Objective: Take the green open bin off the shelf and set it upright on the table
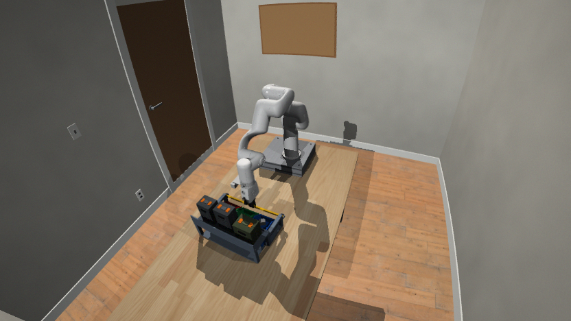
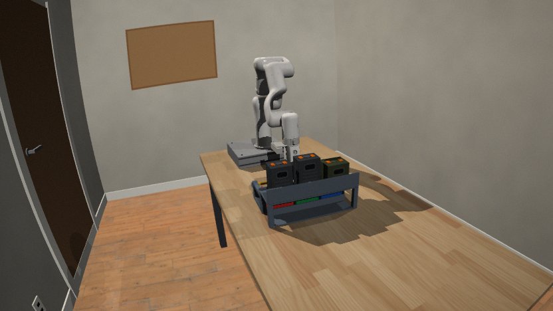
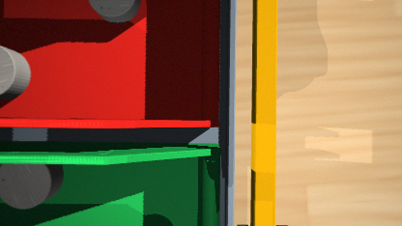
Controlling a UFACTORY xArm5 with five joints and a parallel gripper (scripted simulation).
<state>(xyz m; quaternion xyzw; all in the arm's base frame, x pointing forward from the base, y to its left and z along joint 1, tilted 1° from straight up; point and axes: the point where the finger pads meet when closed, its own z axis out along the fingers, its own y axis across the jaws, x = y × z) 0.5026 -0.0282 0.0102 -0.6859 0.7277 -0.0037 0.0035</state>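
Note:
The green open bin sits on the lower level of the grey shelf, between a red bin and a blue bin. A grey cylinder part lies in the green bin. A yellow bar runs along the shelf's rear edge. My gripper is down at that edge and shut on the yellow bar, beside the green bin's wall. In the exterior view the fingers are hidden behind the upper bins.
Two dark lidded bins and an olive one stand on the shelf's top level. Red, green and blue open bins sit on the shelf's lower level. The wooden table stretches beyond the shelf. The robot base stands at the far end.

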